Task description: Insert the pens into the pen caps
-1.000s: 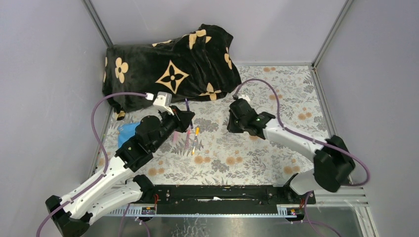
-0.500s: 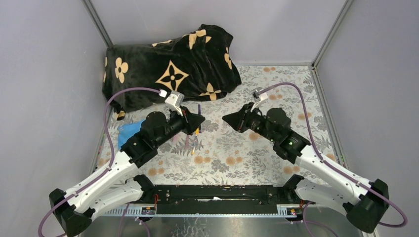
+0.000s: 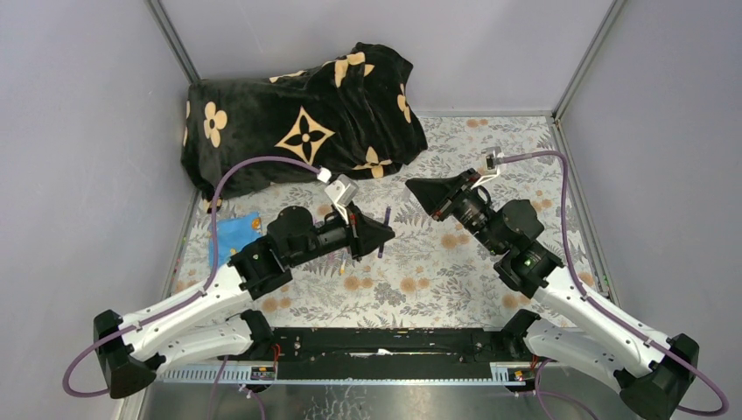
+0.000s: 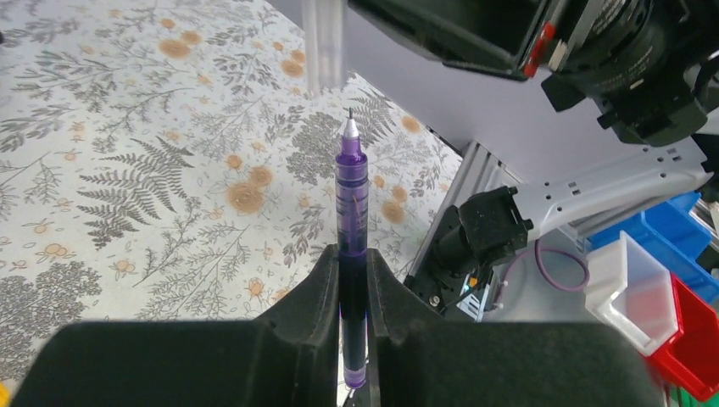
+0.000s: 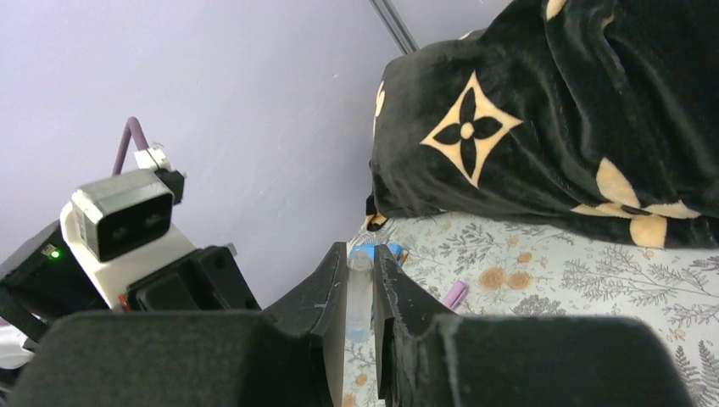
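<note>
The left gripper (image 4: 352,254) is pinched narrow on the purple pen (image 4: 351,182): the barrel is clamped between the fingers (image 4: 324,284) and most of its length stands out past them, bare writing point leading. The right gripper (image 5: 359,252) is closed almost as far on a short clear pen cap (image 5: 359,297), which is held at the tips of its fingers (image 5: 392,288) with its end sticking out well past them. Judging from this, one pen and one cap are lifted and being presented to each other, with the capping itself not yet done. The next move calls for bringing the pen's point in line with the cap's mouth and then pushing straight along the barrel, since a small tilt would make the point miss. From above, the left arm reaches forward with its gripper (image 3: 382,234) facing the right gripper (image 3: 418,187). The right arm folds at the elbow and points back toward it, tips near but apart. Beyond the right fingers a lilac cap (image 5: 454,294) lies on the floral table (image 3: 455,280), with the black blanket (image 3: 306,114) farther off and a blue card (image 3: 232,234) behind the left arm
</note>
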`<state>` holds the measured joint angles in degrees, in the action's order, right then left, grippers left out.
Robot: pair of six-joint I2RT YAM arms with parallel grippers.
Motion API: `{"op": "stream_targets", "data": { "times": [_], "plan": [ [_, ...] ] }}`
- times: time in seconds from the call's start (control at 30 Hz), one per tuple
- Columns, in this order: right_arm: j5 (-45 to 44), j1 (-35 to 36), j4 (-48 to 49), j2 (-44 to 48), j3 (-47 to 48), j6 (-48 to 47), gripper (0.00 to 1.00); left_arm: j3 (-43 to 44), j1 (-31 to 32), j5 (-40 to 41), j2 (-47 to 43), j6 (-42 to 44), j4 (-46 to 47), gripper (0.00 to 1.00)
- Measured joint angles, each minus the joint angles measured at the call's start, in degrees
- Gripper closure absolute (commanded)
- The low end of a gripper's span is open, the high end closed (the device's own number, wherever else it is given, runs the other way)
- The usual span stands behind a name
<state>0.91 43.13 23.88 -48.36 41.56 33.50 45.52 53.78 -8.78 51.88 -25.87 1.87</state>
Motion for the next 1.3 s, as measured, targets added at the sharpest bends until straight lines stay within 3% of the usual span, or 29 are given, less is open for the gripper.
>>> {"op": "stream_targets", "data": {
  "times": [0.33,1.3],
  "plan": [
    [1.7,0.0,4.2,-0.9,1.8,-0.1,1.00,1.4,1.0,-4.3,3.0,1.2,1.2,1.00],
    [8.9,0.0,5.6,-2.1,1.8,-0.2,1.00,1.4,1.3,-4.1,3.4,2.0,1.5,1.00]
  ]
}}
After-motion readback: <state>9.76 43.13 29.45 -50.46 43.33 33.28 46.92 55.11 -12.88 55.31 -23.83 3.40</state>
